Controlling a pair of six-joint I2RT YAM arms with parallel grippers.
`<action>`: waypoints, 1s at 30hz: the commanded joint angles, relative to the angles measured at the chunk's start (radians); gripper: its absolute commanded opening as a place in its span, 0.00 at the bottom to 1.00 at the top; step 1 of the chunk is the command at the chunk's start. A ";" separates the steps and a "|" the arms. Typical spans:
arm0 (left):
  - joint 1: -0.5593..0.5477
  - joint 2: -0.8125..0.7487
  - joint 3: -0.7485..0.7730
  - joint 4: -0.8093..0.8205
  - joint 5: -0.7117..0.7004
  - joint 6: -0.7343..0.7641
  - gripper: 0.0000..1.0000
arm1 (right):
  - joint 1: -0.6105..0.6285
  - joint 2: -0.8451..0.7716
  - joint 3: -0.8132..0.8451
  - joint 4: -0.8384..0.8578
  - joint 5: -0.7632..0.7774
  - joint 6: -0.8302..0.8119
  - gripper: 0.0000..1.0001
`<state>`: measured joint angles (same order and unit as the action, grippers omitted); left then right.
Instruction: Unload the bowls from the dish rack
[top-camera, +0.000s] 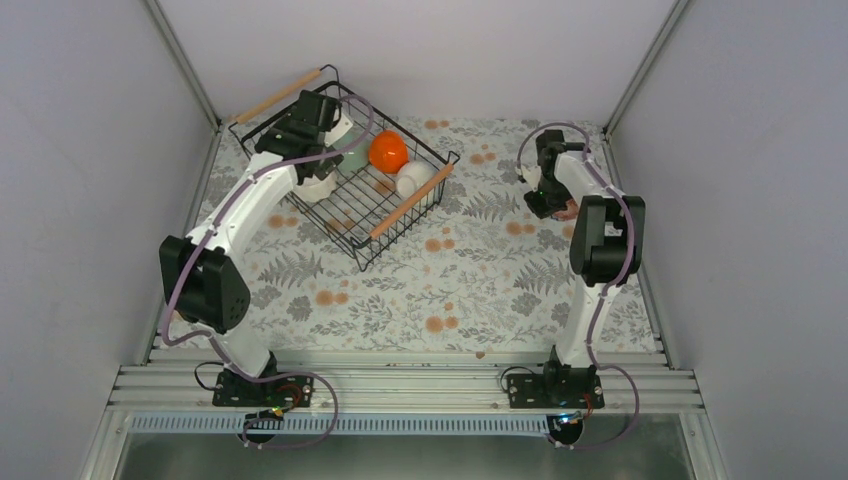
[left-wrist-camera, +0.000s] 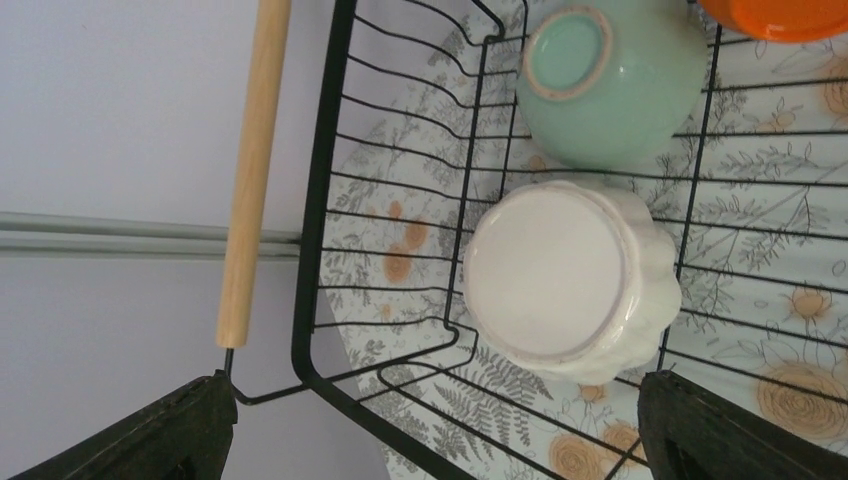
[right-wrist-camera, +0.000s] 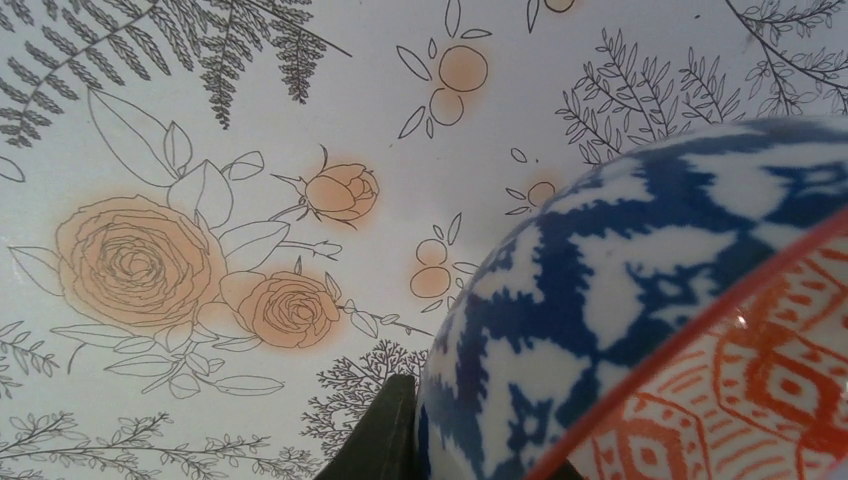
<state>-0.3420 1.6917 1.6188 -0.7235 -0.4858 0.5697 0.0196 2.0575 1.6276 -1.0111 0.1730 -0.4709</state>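
Hovering left jaws, spread wide, above the scalloped white bowl (left-wrist-camera: 570, 280) in the dish rack (left-wrist-camera: 310, 250); pinching the blue-patterned bowl (right-wrist-camera: 620, 300) in tightly closed right jaws.

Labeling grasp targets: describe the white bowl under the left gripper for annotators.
Find the black wire dish rack, far left. At its left end under the left gripper, a white bowl shows its flat base beside the pale green bowl. Only it has scalloped sides.
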 joint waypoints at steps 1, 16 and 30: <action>0.008 0.041 0.071 -0.028 0.025 0.005 1.00 | 0.009 -0.002 0.022 0.022 0.076 -0.002 0.18; 0.010 0.087 0.156 -0.093 0.109 -0.009 1.00 | 0.020 -0.052 0.037 -0.002 0.016 0.008 0.38; 0.008 0.330 0.490 -0.259 0.372 -0.045 1.00 | 0.023 -0.186 0.192 -0.121 -0.330 0.011 0.59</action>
<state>-0.3363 1.9594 2.0151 -0.9028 -0.2256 0.5461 0.0330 1.9408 1.7672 -1.0901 -0.0315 -0.4641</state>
